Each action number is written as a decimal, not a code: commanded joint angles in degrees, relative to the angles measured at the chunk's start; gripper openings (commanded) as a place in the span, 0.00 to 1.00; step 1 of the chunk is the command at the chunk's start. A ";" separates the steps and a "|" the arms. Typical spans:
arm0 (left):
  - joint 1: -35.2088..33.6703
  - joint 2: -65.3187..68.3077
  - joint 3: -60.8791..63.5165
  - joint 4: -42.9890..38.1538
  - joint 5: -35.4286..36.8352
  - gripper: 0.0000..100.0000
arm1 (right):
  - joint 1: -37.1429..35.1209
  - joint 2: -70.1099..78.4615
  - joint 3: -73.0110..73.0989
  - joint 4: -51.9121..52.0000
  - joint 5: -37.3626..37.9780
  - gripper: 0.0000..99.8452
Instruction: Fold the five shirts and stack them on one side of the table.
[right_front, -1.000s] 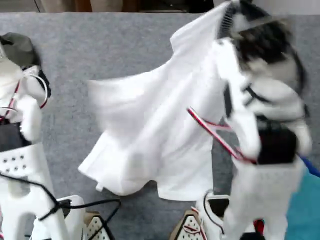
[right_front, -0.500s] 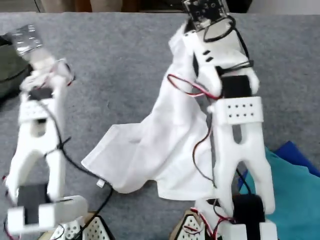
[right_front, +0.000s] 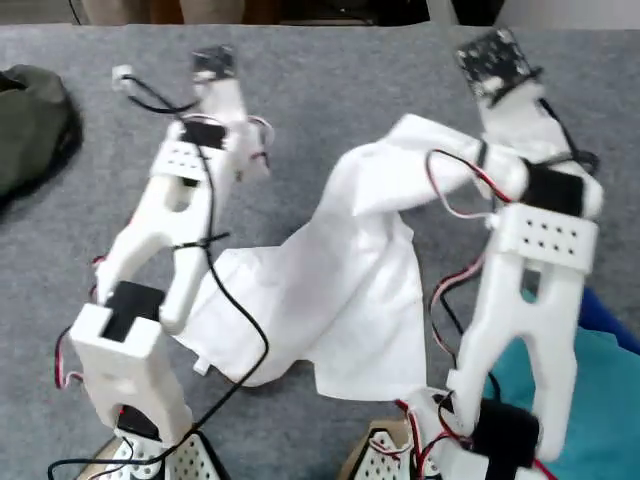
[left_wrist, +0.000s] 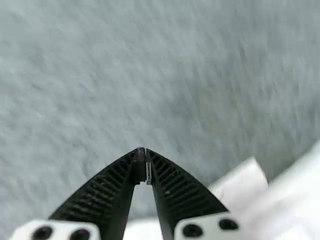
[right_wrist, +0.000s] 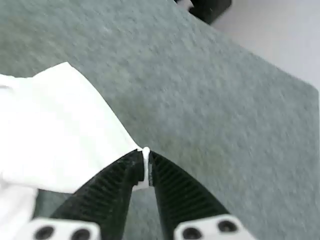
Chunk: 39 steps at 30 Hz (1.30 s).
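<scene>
While the right gripper (right_wrist: 145, 157) clamps its jaws on the one white shirt (right_front: 345, 290) spread across the middle of the counter (right_front: 300, 110), the left gripper (left_wrist: 142, 160) holds its jaws closed and empty beside it. One teal shirt (right_front: 605, 400) lies near right, and one dark garment (right_front: 30, 130) lies far left.

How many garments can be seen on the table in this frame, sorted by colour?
White shirt: 1
Dark olive garment: 1
Teal garment: 1
Blue garment, partly hidden behind an arm: 1
Total: 4
</scene>
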<state>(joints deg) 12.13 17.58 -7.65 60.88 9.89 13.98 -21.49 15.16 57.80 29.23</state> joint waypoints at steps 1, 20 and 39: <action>3.34 0.57 -5.01 11.16 -0.97 0.02 | 4.88 -6.11 3.38 0.35 3.69 0.01; 9.23 12.79 -19.25 23.21 10.29 0.10 | 17.01 -17.10 21.41 -1.76 10.55 0.01; 14.24 35.21 -52.04 20.40 19.08 0.19 | 23.43 -17.36 27.82 -6.24 10.90 0.01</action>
<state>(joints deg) 25.76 53.54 -54.95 81.63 28.35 37.01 -36.62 41.98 52.79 40.04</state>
